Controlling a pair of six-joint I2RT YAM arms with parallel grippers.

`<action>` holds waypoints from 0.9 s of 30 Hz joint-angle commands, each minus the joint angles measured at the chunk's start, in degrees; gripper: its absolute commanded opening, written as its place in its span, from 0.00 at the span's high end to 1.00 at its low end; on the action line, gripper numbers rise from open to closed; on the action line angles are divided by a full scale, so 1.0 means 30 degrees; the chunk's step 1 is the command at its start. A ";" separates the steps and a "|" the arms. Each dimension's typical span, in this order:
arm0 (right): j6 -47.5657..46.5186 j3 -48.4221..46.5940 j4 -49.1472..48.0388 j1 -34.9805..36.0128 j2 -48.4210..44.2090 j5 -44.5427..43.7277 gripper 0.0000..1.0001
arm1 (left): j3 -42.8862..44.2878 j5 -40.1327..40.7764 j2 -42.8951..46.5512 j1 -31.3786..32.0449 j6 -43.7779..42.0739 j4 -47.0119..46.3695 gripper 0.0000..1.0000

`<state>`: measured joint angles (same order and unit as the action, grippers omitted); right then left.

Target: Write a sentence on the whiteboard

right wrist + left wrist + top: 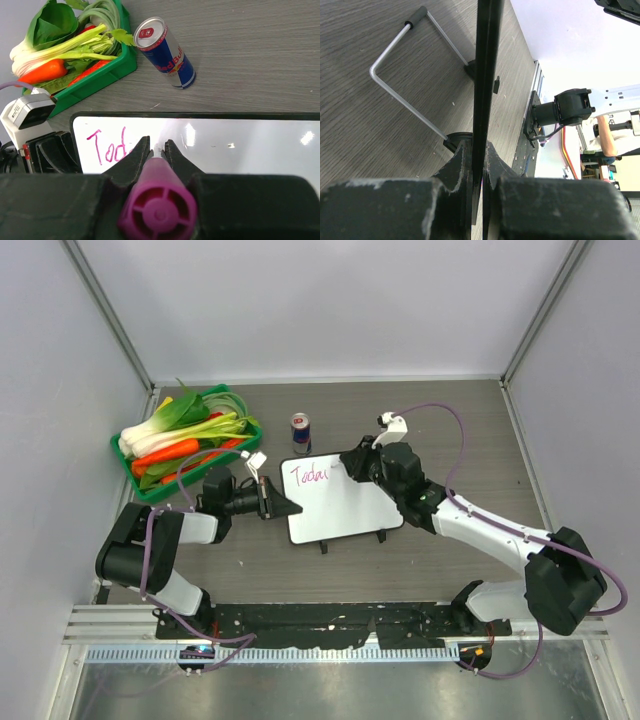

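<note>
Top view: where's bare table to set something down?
Free: table far right, beyond the right arm; the strip between the whiteboard and the base rail. Crowded: left side, with vegetable tray, Red Bull can, left gripper.

In the right wrist view, the gripper (156, 146) hides the sentence (107, 149) past "Tod"; marker (159, 210) tip unseen.

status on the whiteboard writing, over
Left gripper shut on the whiteboard edge. Right gripper shut on the pink marker, over the board. Sentence: first word only. Can beyond the far edge, not in the way.
</note>
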<state>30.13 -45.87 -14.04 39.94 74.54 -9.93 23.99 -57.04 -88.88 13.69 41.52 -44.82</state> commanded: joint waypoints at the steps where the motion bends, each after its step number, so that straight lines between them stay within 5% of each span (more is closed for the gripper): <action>1: -0.0082 -0.0650 -0.0270 -0.0072 0.0142 -0.0205 0.99 | 0.0149 0.1258 -0.0432 -0.0053 -0.0538 0.0994 1.00; 27: 0.0093 0.0056 -0.0475 -0.0072 -0.0063 0.0587 1.00 | 0.0149 0.1287 -0.0461 -0.0052 -0.0538 0.0994 1.00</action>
<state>30.30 -44.14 -13.89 39.88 74.76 -7.57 24.01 -57.06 -89.08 13.69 41.58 -44.77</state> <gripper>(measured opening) 0.201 0.071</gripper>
